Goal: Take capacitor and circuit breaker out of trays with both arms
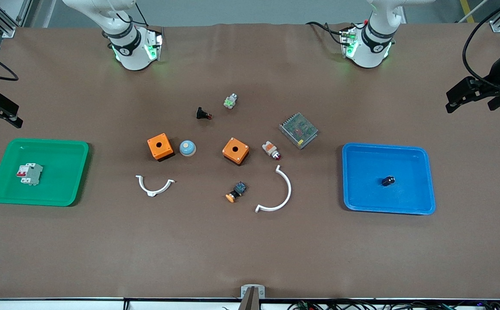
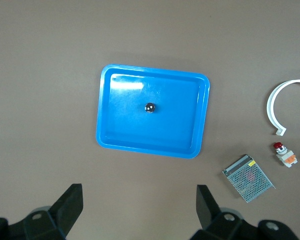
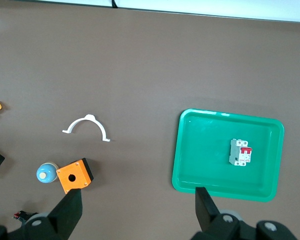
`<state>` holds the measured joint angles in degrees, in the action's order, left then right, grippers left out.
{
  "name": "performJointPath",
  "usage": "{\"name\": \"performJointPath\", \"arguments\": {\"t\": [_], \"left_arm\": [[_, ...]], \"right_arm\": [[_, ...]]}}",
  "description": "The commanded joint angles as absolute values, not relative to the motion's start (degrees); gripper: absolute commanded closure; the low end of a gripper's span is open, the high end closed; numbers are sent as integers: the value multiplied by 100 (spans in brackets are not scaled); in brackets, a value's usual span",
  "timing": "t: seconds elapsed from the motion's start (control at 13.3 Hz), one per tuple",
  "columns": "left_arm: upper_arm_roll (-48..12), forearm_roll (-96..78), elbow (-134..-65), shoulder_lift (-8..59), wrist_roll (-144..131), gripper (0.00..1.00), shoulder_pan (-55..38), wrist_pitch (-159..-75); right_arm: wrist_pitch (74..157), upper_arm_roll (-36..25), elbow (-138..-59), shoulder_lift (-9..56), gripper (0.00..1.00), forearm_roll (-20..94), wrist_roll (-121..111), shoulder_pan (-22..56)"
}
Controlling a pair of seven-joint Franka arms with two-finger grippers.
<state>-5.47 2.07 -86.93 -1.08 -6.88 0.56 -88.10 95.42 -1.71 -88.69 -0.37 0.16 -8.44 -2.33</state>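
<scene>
Both grippers hang high with fingers spread wide, holding nothing.

Bare brown table (image 1: 250, 249) lies nearest the front camera. Left gripper (image 2: 139, 207) is up past the edge of the blue tray (image 1: 422, 155), at the left arm's end; the capacitor (image 1: 388, 181) sits alone near the tray's middle, apart from every wall and well below the fingers. Right gripper (image 3: 138, 210) is up past the edge of the green tray (image 1: 77, 148), at the right arm's end; the breaker (image 1: 30, 174) lies flat inside, with open floor around it.
</scene>
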Motion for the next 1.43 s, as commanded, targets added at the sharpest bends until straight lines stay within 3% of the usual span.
{"name": "performJointPath", "arguments": {"t": [0.0, 0.83, 1.36], "left_arm": [[-554, 228, -8604, -106, -624, 0, 79, -8736], [-545, 220, -8341, 500, -633, 0, 105, -8771], [-545, 387, -8682, 1212, -694, 0, 105, -9482]], "right_arm": [[9483, -123, -8736, 9, 0, 9, -765, -272], [9492, -123, -8736, 9, 0, 9, -765, -264], [9510, -123, -8736, 9, 0, 0, -756, -272]]}}
